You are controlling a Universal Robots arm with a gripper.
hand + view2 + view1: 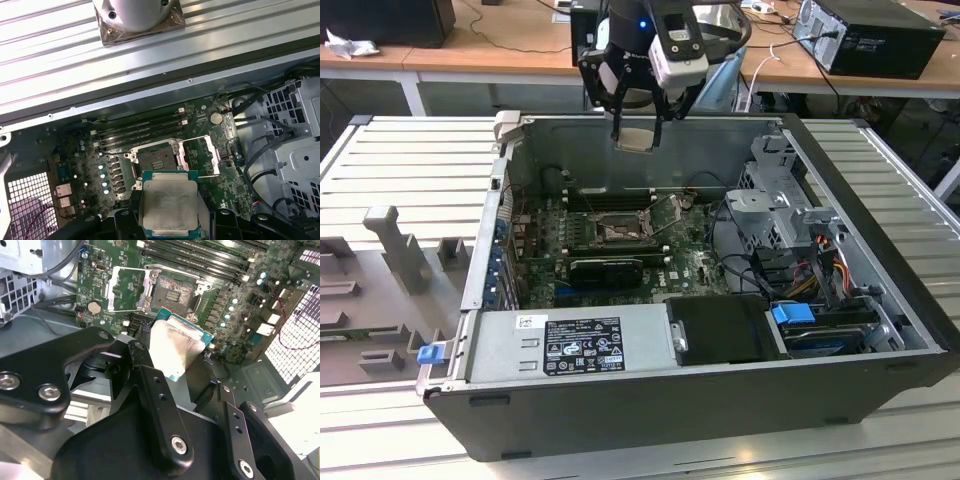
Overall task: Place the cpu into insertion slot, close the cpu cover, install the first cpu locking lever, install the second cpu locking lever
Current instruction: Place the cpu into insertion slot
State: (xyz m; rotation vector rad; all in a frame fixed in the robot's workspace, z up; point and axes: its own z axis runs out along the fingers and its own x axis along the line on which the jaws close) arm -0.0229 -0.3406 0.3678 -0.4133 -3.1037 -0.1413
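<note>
Gripper [638,132] pinches the cpu [638,141]; I see the insertion slot [620,232] at its 6 o'clock in the exterior view, cpu cover [202,156] open.

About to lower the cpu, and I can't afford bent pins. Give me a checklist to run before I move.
1. Hand gripping cpu: ok.
2. Slot empty: ok.
3. Cover swung open, off the slot: ok.
4. Cpu close to the slot: not ok, it is well above it.
5. Cpu lined up over the slot: cannot tell.
6. Cpu corners turned to match the slot: cannot tell.
</note>
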